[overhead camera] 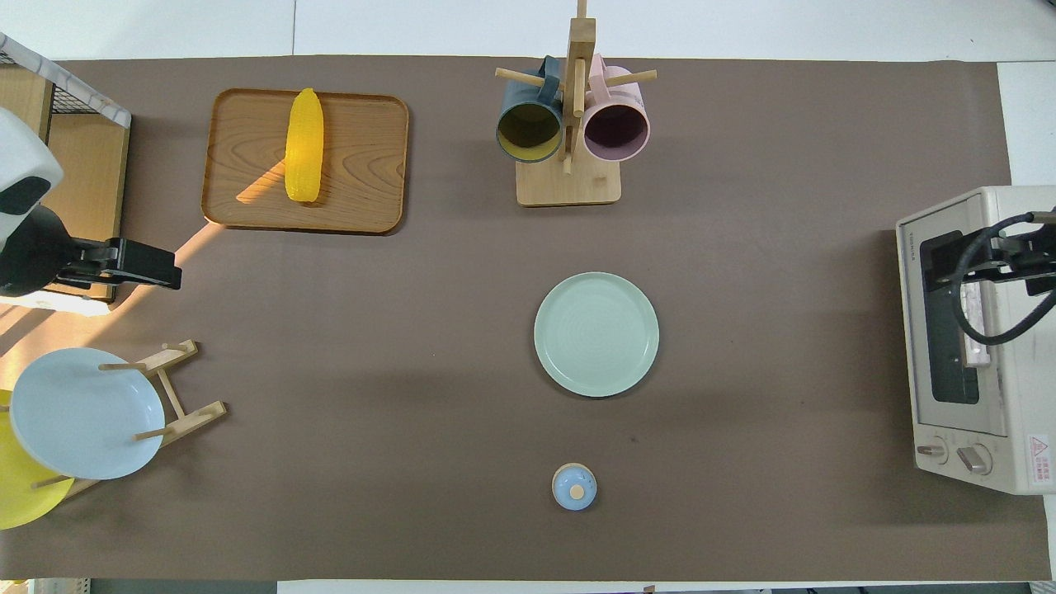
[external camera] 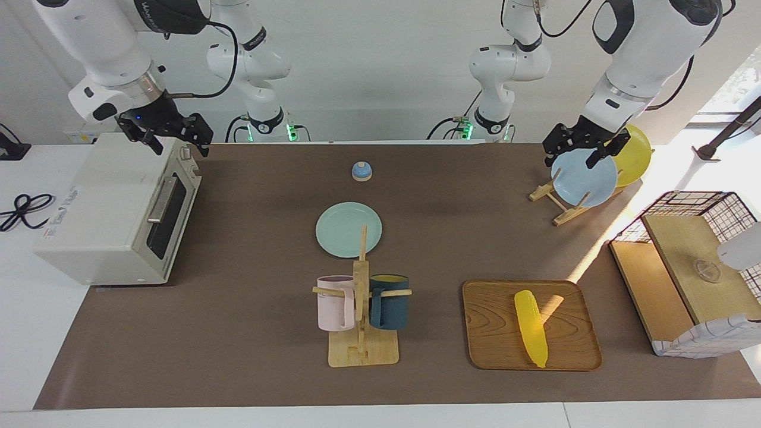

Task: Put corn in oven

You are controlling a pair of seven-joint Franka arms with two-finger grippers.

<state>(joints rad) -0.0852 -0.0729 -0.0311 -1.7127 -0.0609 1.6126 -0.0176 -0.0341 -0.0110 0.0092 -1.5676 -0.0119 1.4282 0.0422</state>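
We log the corn lying crosswise on the wooden tray, lower right of the facing view, untouched. The oven sits at the left edge of that view with its glass door shut, handle toward the table centre.

The right gripper hangs above the oven's top edge, upper left; its fingers appear spread and hold nothing. The left gripper hovers between the rack of plates and the tray, upper right, fingers also apart and empty.

Risks as we judge them:
- The door is closed. If the corn is carried over first, there is nowhere to put it; the door should be opened before the pick.
- The right gripper must come down onto the bar handle from above the oven; a misjudged descent could strike the casing or shove the oven.
- The cob is tapered and ribbed. A grip near the thin end may let it pivot or slip.
- The left gripper is well clear of the blue plate, but a careless departure could knock it from the rack.
- The mug stand lies between tray and oven; a low transit could clip it.
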